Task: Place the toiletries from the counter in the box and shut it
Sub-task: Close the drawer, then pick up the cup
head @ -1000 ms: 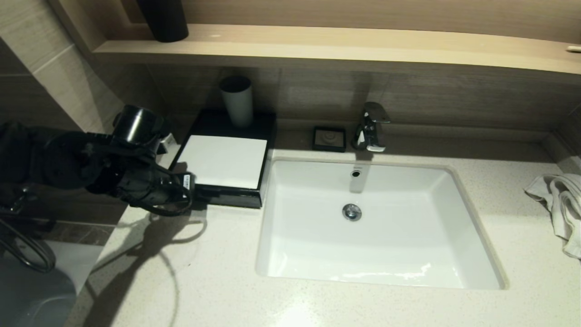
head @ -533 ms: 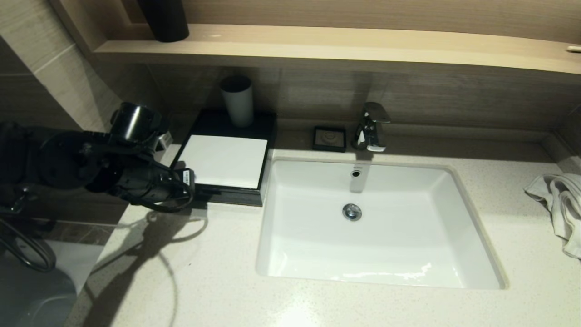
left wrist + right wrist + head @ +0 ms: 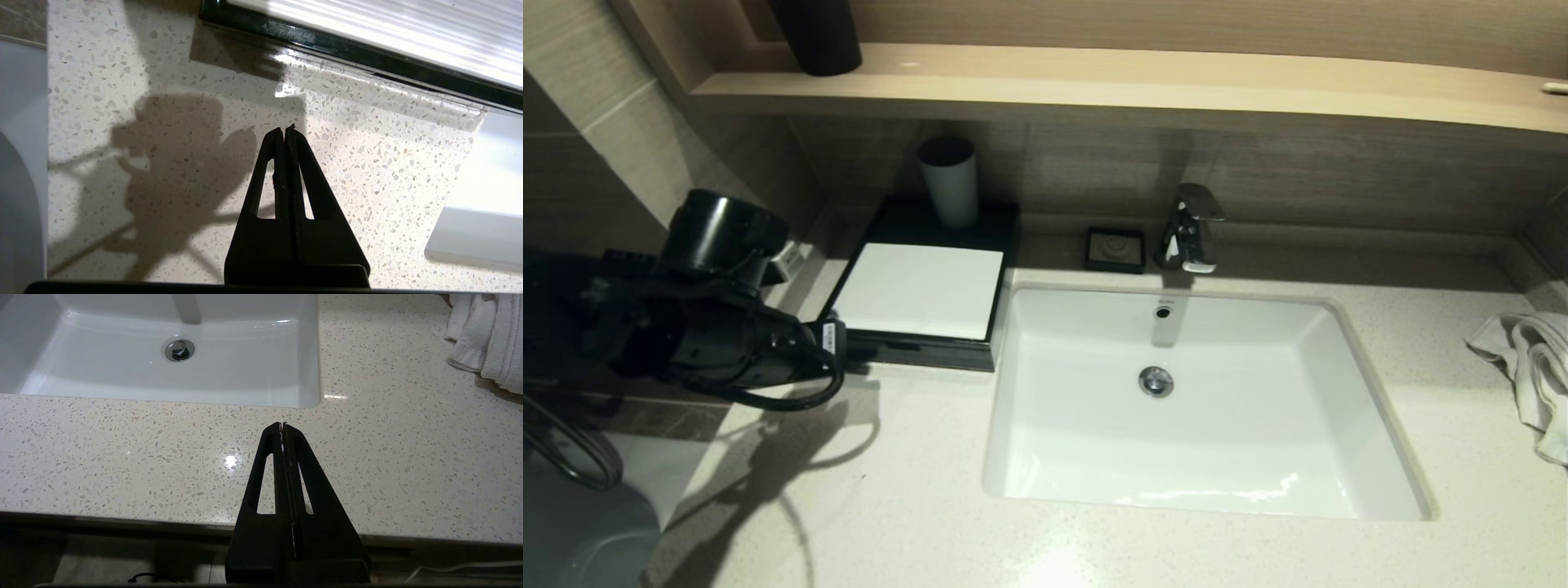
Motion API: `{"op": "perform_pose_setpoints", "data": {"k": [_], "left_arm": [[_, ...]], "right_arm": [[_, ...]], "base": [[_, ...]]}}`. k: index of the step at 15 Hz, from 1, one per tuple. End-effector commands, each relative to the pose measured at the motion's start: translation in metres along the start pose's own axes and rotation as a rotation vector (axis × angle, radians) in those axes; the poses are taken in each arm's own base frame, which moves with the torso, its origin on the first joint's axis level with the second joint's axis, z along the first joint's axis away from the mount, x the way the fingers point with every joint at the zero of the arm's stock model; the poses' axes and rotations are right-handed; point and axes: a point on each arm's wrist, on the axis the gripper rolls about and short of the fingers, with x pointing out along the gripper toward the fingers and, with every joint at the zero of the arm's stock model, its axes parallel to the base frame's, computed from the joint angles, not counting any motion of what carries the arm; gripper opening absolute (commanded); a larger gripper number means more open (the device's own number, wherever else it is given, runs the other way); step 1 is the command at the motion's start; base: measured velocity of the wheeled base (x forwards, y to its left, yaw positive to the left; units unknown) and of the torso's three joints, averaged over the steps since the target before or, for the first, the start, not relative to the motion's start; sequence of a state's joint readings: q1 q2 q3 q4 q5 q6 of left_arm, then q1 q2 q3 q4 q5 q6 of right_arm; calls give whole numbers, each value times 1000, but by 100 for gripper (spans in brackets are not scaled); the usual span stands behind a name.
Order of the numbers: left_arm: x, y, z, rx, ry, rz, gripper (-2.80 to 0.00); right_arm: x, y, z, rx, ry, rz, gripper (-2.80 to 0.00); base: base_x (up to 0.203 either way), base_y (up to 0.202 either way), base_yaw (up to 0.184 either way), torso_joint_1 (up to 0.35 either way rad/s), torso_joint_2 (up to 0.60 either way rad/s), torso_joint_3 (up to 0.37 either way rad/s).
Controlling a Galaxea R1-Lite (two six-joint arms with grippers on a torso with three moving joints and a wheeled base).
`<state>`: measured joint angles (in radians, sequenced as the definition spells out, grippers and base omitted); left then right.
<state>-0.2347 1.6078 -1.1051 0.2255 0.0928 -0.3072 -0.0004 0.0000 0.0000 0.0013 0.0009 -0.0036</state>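
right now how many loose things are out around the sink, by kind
box: 1
cup, standing on the back of the box: 1
soap dish: 1
towel: 1
dark container on the shelf: 1
toiletries on the counter: 0 in view
total: 5

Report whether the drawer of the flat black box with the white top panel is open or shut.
Shut: the flat black box with the white top panel shows a flush front edge on the speckled counter, with no drawer sticking out.
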Motion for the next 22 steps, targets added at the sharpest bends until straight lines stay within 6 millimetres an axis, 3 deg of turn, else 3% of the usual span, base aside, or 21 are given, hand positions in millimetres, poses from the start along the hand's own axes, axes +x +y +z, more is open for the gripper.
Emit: {"op": "perform_pose_setpoints", "data": {"k": [1,8,13,22], "left_arm": [[-30,3,-2,-4,-60,-19,-280],[-74,-4,33,12,-322,-96,-280],[-87,-10,57,85,-529,-122,-280],[-103,-23,107,63,-694,-139,-280]], "right_arm": [[0,0,0,-1,0,1,-280],[0,0,0,-1,0,1,-280],[0,0,0,1,0,1,-280],[0,0,0,0,-1,1,-280]], "base": [[0,0,0,0,0,0],[0,0,0,0,0,0],[0,0,0,0,0,0],[0,0,0,0,0,0]]}}
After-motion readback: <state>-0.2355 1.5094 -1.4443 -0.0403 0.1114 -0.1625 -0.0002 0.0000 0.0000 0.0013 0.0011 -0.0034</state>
